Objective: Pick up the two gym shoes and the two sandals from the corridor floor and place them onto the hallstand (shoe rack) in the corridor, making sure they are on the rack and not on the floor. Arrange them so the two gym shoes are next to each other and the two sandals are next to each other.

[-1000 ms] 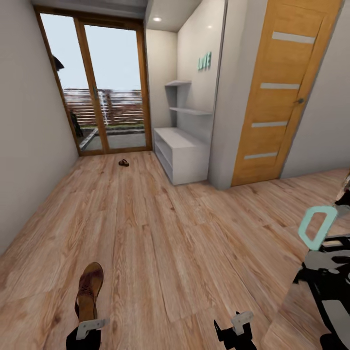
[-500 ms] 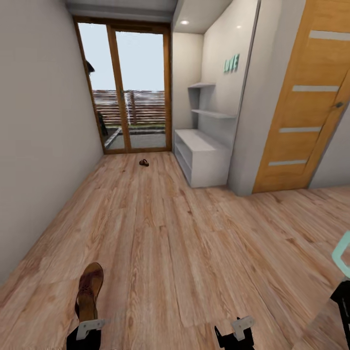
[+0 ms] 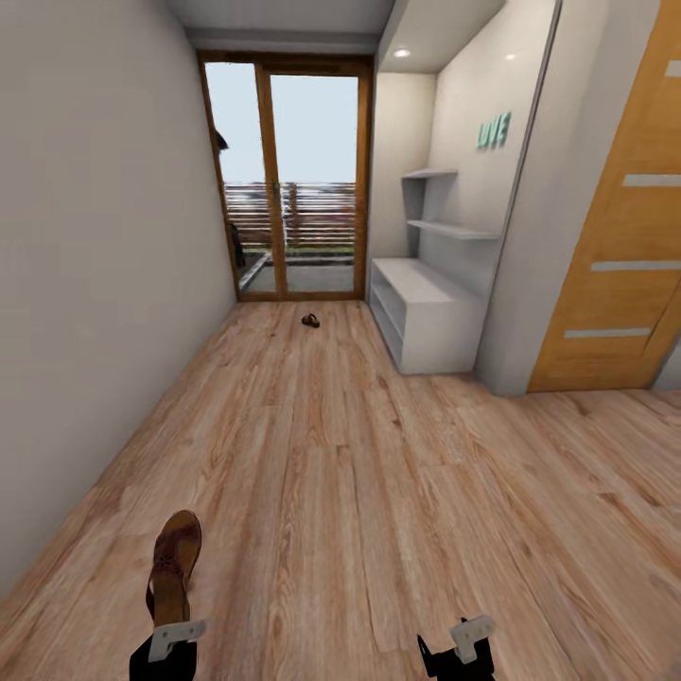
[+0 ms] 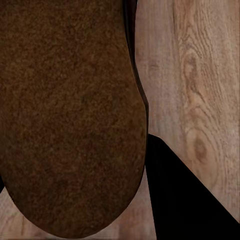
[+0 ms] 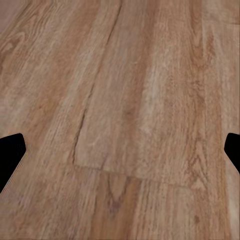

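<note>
The far sandal (image 3: pixel 310 321) by the glass door is too small to see well. The near sandal (image 3: pixel 172 566) has its heel hidden behind the left claw (image 3: pixel 176 640). Both claws are cut off by the picture's edge; the right claw (image 3: pixel 468 641) too

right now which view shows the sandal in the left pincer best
The head view: the sandal shows nearly whole there, tan footbed up, toe pointing ahead, heel at the left pincer. The left wrist view has it too close, just a dark brown surface with one rounded end. The right wrist view looks at the corridor floor.
</note>
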### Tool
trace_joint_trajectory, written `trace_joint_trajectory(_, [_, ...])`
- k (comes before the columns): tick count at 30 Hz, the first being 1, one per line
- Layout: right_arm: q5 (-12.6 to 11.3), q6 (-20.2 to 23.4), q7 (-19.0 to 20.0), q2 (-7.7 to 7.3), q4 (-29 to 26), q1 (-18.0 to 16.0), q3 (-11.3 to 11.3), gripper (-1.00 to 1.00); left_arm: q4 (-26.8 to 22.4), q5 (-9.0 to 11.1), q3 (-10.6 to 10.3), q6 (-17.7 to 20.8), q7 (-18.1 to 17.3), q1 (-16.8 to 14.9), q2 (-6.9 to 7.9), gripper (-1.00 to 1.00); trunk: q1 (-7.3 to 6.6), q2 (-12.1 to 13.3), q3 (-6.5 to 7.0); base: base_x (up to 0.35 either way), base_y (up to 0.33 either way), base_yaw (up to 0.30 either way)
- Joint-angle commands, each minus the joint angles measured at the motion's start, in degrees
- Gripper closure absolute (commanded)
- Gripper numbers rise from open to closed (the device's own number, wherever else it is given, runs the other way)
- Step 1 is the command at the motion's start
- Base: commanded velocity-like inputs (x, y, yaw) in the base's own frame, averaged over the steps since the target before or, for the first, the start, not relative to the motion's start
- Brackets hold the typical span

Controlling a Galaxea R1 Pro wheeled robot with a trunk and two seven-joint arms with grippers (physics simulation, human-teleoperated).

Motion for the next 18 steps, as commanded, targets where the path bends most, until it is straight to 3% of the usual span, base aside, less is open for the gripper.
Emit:
trace_joint_trajectory(1, [-0.3, -0.2, 0.3, -0.02, 0.0, 0.0, 0.1, -1.0, 0.1, 0.1, -0.1, -0.2, 0.1, 0.0, -0.01, 1.0, -0.01, 0.0, 0.02, 0.022, 0.0, 0.201])
trace_joint_trajectory(18, [-0.3, -0.2, 0.3, -0.02, 0.0, 0.0, -0.1, -1.0, 0.1, 0.1, -0.1, -0.2, -0.1, 0.0, -0.15, 1.0, -0.01, 0.0, 1.0, 0.297, 0.0, 0.164])
